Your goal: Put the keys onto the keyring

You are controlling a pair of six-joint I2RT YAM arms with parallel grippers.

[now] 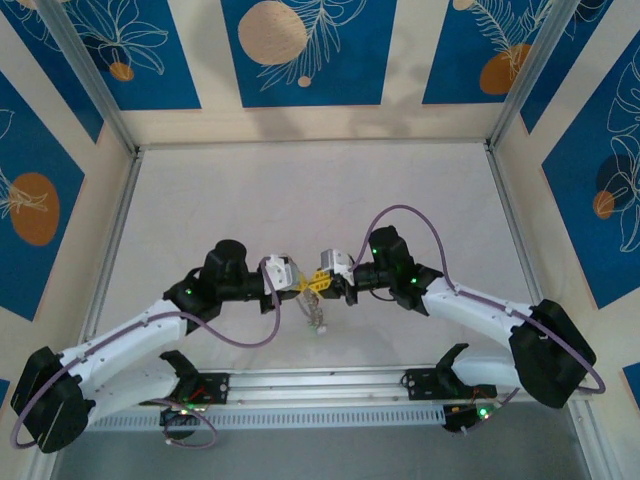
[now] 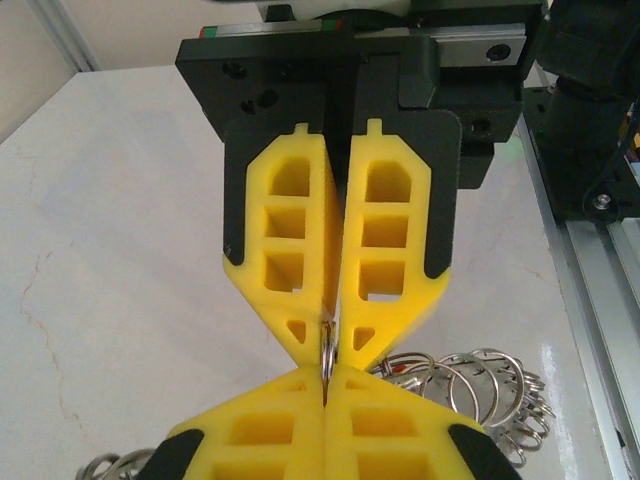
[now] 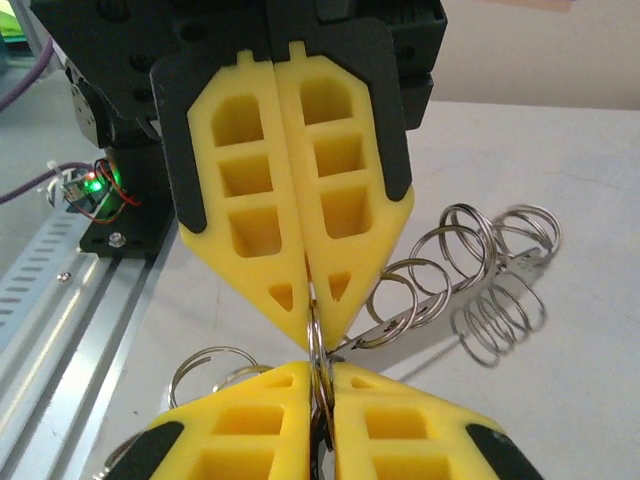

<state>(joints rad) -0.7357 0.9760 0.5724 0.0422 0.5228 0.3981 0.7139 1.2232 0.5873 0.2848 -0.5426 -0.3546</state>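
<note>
top external view had the left arm (image 1: 140, 340) and the right arm (image 1: 480, 310) meeting tip to tip over the near middle of the pale, faintly veined desk (image 1: 300, 190). in the right wrist view the thin grey metal keyring (image 3: 314, 335) stood edge-on between the two sets of yellow fingertips. its plane was upright and its visible length ran from one set of tips to the other. the left jaws were pressed together on one side of the loop and the right jaws were closed on the opposite side, so both pinched the keyring above the desk.

a bunch of small silvery split rings and metal keys (image 3: 455, 265) sat just beside the tips. whether it touched the surface could not be told. more silvery rings (image 3: 210, 365) showed on the other side of the tips.

a ribbed aluminium rail (image 1: 330, 385) ran along the desk's near edge. cream walls (image 1: 180, 125) carried blue panels (image 1: 305, 50) with orange discs and white leaf outlines.
</note>
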